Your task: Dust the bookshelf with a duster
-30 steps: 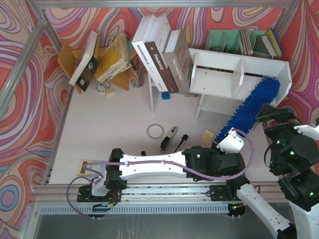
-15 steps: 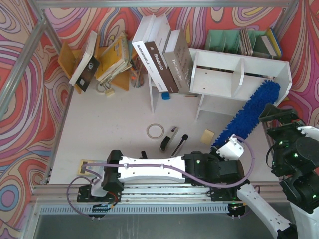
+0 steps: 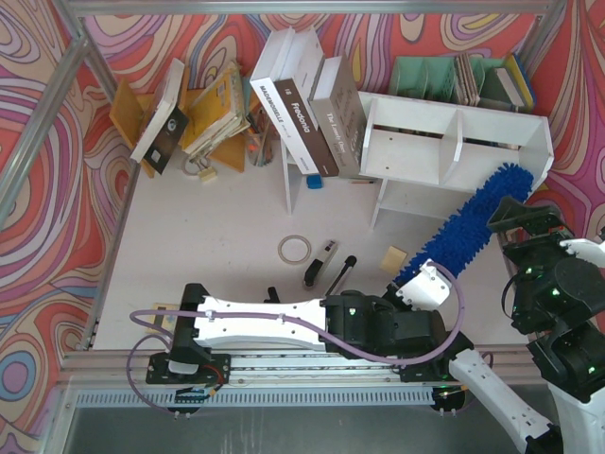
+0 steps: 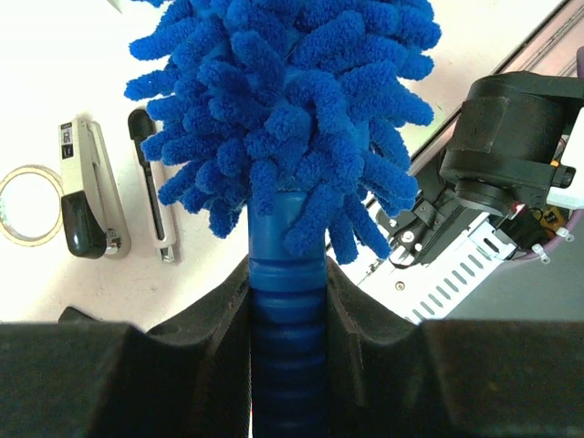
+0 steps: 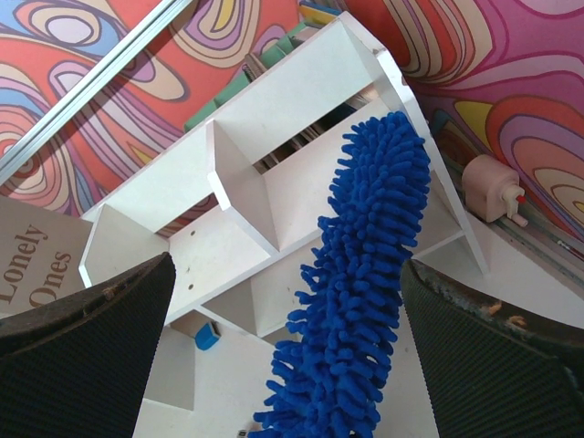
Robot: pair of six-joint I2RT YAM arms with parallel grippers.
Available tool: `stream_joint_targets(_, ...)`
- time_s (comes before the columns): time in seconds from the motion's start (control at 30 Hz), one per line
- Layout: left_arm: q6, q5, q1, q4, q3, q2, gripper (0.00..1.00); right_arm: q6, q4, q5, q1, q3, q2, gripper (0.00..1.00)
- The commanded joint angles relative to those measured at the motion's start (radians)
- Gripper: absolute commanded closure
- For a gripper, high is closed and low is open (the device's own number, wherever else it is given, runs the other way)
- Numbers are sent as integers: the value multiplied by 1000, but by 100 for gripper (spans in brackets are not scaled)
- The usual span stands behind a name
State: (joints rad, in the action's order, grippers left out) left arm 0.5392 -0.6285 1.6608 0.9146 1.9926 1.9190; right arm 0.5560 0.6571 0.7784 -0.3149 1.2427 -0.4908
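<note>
The blue fluffy duster (image 3: 463,225) slants from the table's near right up to the right end of the white bookshelf (image 3: 444,142). My left gripper (image 3: 416,286) is shut on the duster's ribbed blue handle (image 4: 286,319), with the fluffy head (image 4: 283,109) rising just beyond the jaws. My right gripper (image 3: 517,219) hovers open beside the duster's tip and holds nothing. In the right wrist view the duster (image 5: 370,301) hangs between the wide-apart fingers (image 5: 91,338), in front of the bookshelf's compartments (image 5: 265,137). Whether the tip touches the shelf I cannot tell.
Books (image 3: 307,113) lean against the bookshelf's left end. A green file organizer (image 3: 430,76) stands behind it and a wooden rack (image 3: 128,109) with books at the back left. A tape ring (image 3: 294,249), a stapler (image 4: 82,192), a black stick tool (image 4: 151,187) and a yellow pad (image 3: 393,259) lie mid-table.
My left arm has drawn back to the left and nearer its base. The duster came with it, its tip still by the shelf's right end. The right gripper barely moved.
</note>
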Motion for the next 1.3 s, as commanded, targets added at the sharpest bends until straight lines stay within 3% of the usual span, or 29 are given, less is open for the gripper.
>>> stream_joint_targets(0.0, -6, -4, -17, -42, 22, 8, 100, 20, 1, 17, 1, -6, 11, 1)
stream_joint_targets(0.27, -35, 8, -90, -96, 85, 67, 100, 22, 12, 25, 1, -1, 18, 1)
stream_joint_targets(0.9, -176, -58, -110, -212, 166, 37, 100, 42, 24, 27, 1, -29, 27, 1)
stream_joint_targets(1.27, -57, 6, -104, -186, -68, -19, 100, 30, 23, 44, 1, -44, 41, 1)
